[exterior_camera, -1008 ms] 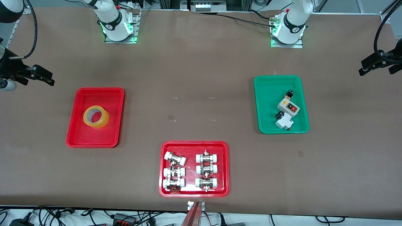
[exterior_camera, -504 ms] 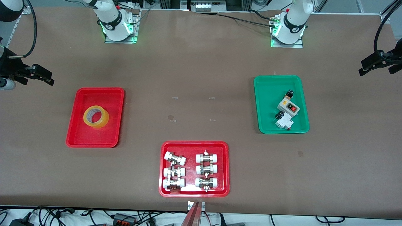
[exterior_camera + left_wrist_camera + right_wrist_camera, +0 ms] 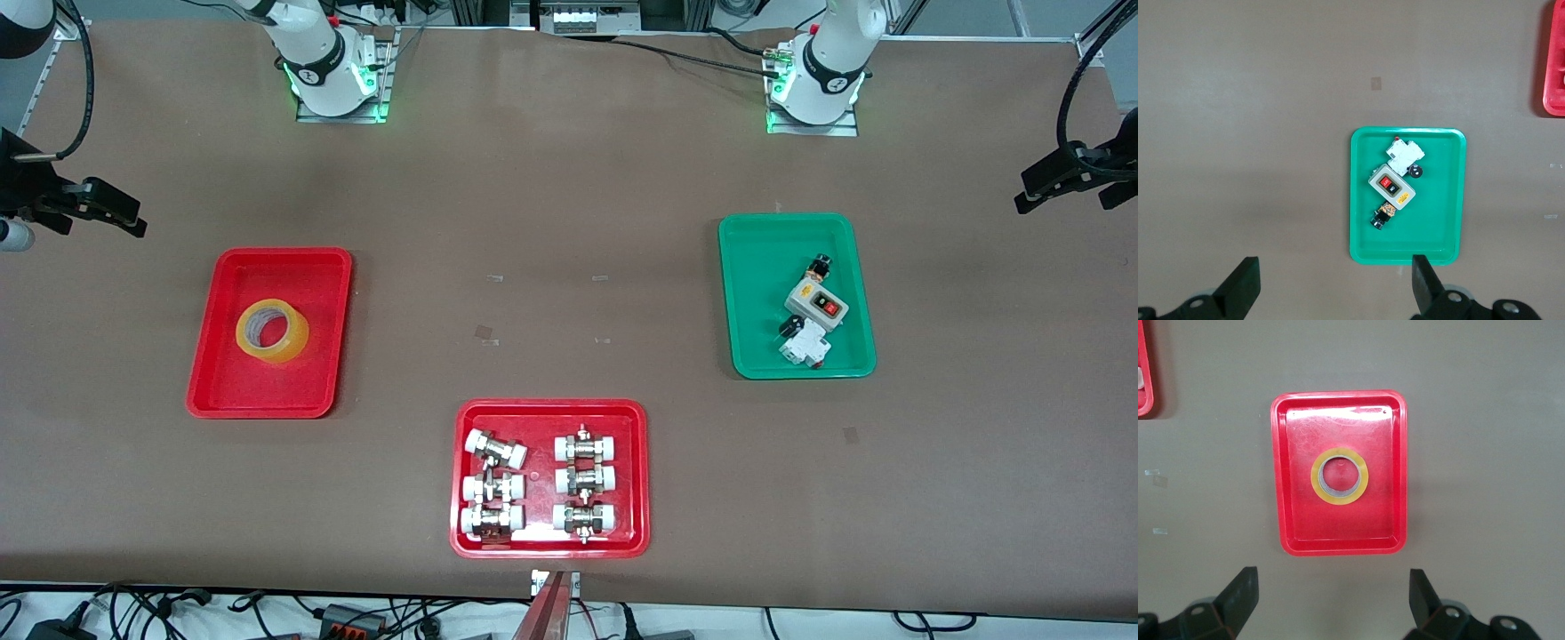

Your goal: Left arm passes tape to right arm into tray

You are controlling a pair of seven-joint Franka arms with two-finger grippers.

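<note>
The wide roll of translucent yellow packing tape (image 3: 271, 331) lies flat inside the plain red rectangular plastic tray (image 3: 206, 391), toward the right arm's end of the brown bench (image 3: 569, 204), so by the look of it the job is done and nothing obvious is left but for the arms to park. The right gripper (image 3: 114, 213) hangs over bare bench beside that tray; its wrist view looks straight down on the roll, jaws spread wide, holding and touching nothing. Mid-bench sits the red tray of white-capped metal fittings (image 3: 642, 480), then the green plastic tray (image 3: 745, 267) with its small electrical parts. The left gripper (image 3: 1062, 182) waits over bare bench at its own end, jaws spread wide too and empty.
</note>
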